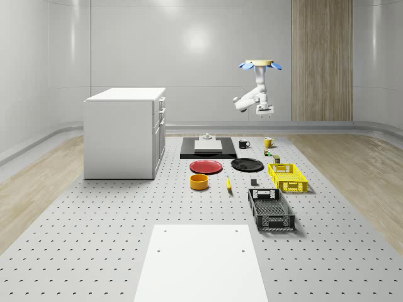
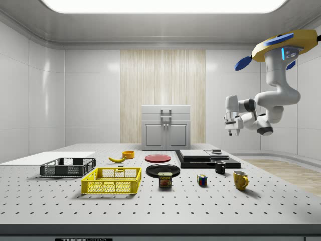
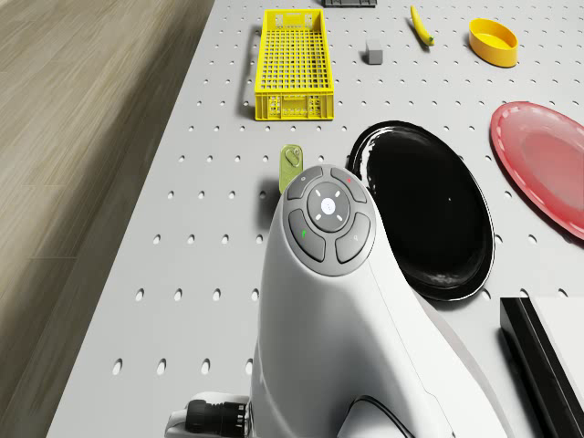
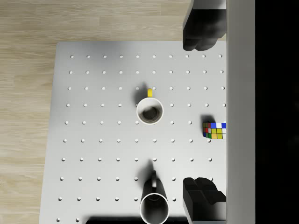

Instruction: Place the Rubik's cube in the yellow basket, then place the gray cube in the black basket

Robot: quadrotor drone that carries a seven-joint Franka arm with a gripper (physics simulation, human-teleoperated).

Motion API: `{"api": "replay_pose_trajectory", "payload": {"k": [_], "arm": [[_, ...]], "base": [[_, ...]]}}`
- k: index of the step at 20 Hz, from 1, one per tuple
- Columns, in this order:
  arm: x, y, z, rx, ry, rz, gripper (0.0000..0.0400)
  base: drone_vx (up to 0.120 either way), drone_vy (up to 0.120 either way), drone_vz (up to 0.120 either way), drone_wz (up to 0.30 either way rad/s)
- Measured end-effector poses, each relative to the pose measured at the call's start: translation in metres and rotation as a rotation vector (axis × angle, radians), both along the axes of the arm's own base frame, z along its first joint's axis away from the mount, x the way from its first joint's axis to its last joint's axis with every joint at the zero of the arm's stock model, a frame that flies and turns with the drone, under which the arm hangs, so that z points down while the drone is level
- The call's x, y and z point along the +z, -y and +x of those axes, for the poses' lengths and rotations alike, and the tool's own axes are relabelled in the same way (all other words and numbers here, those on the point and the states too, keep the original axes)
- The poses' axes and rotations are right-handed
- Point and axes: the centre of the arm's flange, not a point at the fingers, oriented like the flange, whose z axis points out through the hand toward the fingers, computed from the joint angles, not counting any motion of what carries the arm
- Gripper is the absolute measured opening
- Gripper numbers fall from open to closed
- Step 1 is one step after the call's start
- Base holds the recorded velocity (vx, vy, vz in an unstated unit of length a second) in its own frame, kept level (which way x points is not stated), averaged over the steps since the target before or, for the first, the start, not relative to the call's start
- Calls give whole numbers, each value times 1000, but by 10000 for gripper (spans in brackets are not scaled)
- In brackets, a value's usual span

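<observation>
The Rubik's cube (image 4: 215,130) (image 2: 202,180) lies on the perforated table near a yellow mug (image 4: 150,111) and a black mug (image 4: 154,205). High above them hangs my gripper (image 4: 200,113) (image 2: 230,131) (image 1: 266,113), open, with nothing between its fingers (image 4: 201,28). The drone (image 1: 259,63) (image 2: 283,46) hovers over the table's far end, on the whole-scene view's right. The gray cube (image 3: 373,51) (image 1: 254,182) rests beside the yellow basket (image 3: 292,62) (image 1: 288,177) (image 2: 112,180). The black basket (image 1: 271,209) (image 2: 67,166) stands just beyond the yellow one, nearer the whole-scene camera.
A spam can (image 3: 290,167) (image 2: 164,179) stands between the Rubik's cube and the yellow basket. A black plate (image 3: 424,219), a red plate (image 3: 543,164), a banana (image 3: 419,26) and a yellow bowl (image 3: 494,41) lie mid-table. A white cabinet (image 1: 124,132) stands on the whole-scene view's left.
</observation>
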Motion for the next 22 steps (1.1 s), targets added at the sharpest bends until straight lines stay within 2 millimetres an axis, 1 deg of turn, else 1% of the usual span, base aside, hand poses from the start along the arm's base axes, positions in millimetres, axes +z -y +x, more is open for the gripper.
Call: {"api": "replay_pose_trajectory", "payload": {"k": [5,13,15,22], "arm": [[0,5,0,-1,-2,-47,400],[-1,7,0,-2,-3,-71,400],[-1,7,0,-2,-3,-74,400],[-1,8,0,-2,-3,-77,400]], "base": [[120,0,-120,0],[120,0,-120,0],[120,-80,-120,0],[120,-6,-120,0]]}}
